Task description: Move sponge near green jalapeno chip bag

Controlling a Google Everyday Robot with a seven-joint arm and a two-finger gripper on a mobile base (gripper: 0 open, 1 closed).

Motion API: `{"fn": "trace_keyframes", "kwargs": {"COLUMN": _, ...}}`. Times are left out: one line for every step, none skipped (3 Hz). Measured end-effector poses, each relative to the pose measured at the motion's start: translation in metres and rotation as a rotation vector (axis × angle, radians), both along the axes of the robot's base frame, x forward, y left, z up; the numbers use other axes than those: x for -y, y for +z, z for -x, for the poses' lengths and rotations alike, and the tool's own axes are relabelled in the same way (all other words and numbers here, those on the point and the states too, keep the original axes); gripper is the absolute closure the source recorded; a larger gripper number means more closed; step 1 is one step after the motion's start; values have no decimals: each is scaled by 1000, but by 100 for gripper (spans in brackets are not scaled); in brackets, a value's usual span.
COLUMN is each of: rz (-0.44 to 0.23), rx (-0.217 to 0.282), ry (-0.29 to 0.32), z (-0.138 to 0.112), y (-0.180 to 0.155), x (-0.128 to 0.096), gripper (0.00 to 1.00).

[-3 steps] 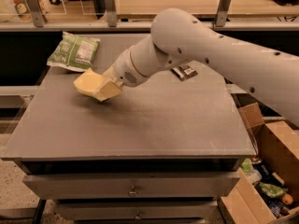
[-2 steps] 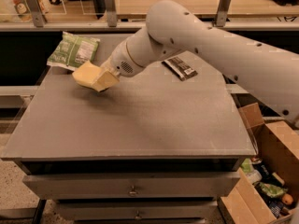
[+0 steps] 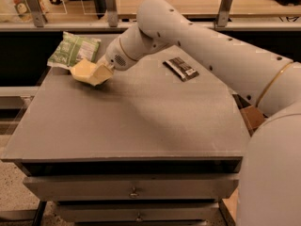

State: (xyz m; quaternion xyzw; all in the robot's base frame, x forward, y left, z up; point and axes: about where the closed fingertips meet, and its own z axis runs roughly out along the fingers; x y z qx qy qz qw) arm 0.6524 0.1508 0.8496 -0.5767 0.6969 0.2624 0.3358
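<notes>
The pale yellow sponge (image 3: 87, 71) is at the back left of the grey table (image 3: 141, 121), low over its surface, whether touching I cannot tell. My gripper (image 3: 99, 69) is opening at the sponge, reaching in from the right on the white arm (image 3: 197, 41). The green jalapeno chip bag (image 3: 74, 49) lies at the table's back left corner, just behind and left of the sponge, with a narrow gap between them.
A small dark brown bar wrapper (image 3: 181, 68) lies at the back right of the table. A rail with posts (image 3: 110, 6) runs behind the table. A cardboard box (image 3: 254, 119) stands to the right. Drawers (image 3: 134, 187) sit below the tabletop.
My gripper has carried the sponge left and back toward the chip bag. The bar wrapper has come into full view.
</notes>
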Motion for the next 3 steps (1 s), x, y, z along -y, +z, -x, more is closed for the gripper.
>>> {"fn": "trace_keyframes", "kwargs": {"rz": -7, "rx": -19, "ry": 3, "z": -9, "y": -6, "x": -8, "gripper": 61}}
{"fn": "trace_keyframes", "kwargs": {"rz": -22, "rx": -31, "ry": 5, "z": -13, "y": -10, "x": -9, "gripper": 37}}
{"fn": "trace_keyframes", "kwargs": {"rz": -34, "rx": -34, "ry": 7, "z": -13, "y": -11, "x": -10, "gripper": 13}}
